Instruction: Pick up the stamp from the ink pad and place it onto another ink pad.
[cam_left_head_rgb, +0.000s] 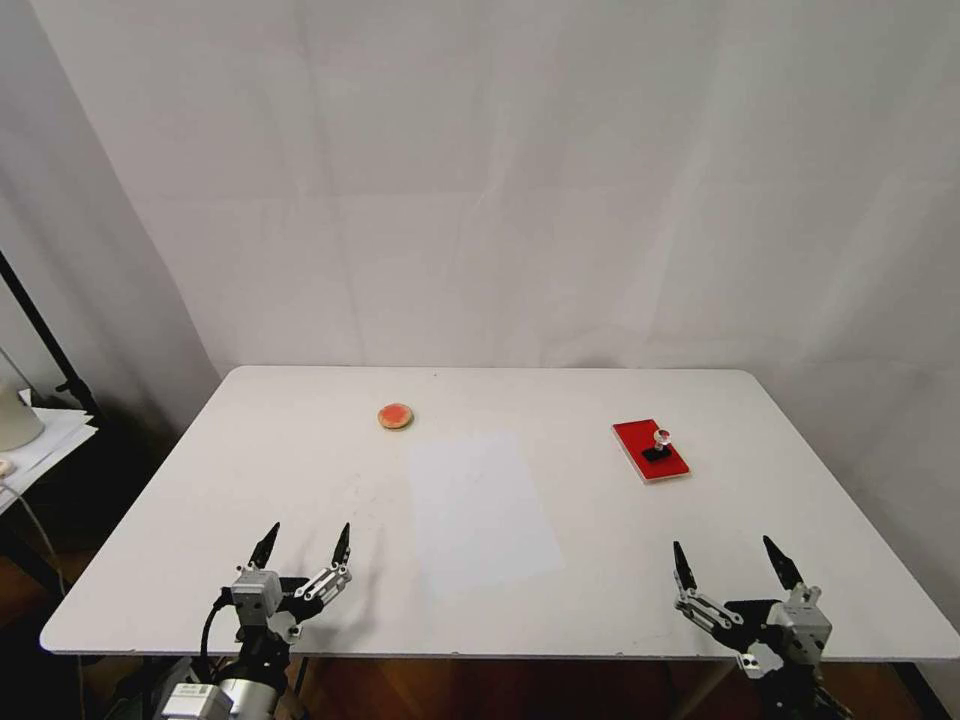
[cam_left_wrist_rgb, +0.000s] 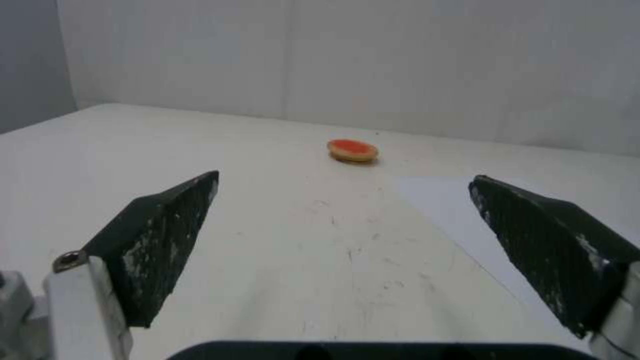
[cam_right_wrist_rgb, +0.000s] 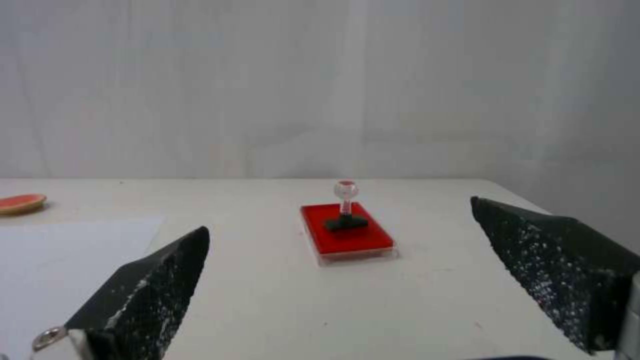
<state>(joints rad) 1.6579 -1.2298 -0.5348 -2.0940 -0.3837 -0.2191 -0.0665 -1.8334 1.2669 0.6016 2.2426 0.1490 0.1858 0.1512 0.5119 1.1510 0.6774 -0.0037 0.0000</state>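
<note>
A white paper sheet (cam_left_head_rgb: 482, 510) lay flat mid-table (cam_left_head_rgb: 150, 560), between my two arms, and nothing stood between my right gripper (cam_left_head_rgb: 738, 563) and the stamp (cam_left_head_rgb: 659, 444). The stamp stood upright on the red pad (cam_left_head_rgb: 650, 451), near that pad's middle, on the right half of the table with bare surface all round it. The round pad (cam_left_head_rgb: 396, 416) sat well apart on the left half, beyond the sheet's far left corner, also clear on every side. My left gripper (cam_left_head_rgb: 303, 544) hovered near the table's front edge, fingers spread wide, holding nothing; my right gripper hovered near the front edge too, equally wide and empty. My right wrist view caught the stamp's clear knob (cam_right_wrist_rgb: 345, 189) and black base (cam_right_wrist_rgb: 346, 223), with the round pad (cam_right_wrist_rgb: 21, 202) at its margin. My left wrist view had the round pad (cam_left_wrist_rgb: 353, 150) straight ahead between my fingers (cam_left_wrist_rgb: 160, 235), and the sheet's edge (cam_left_wrist_rgb: 453, 210) running under one of them.
</note>
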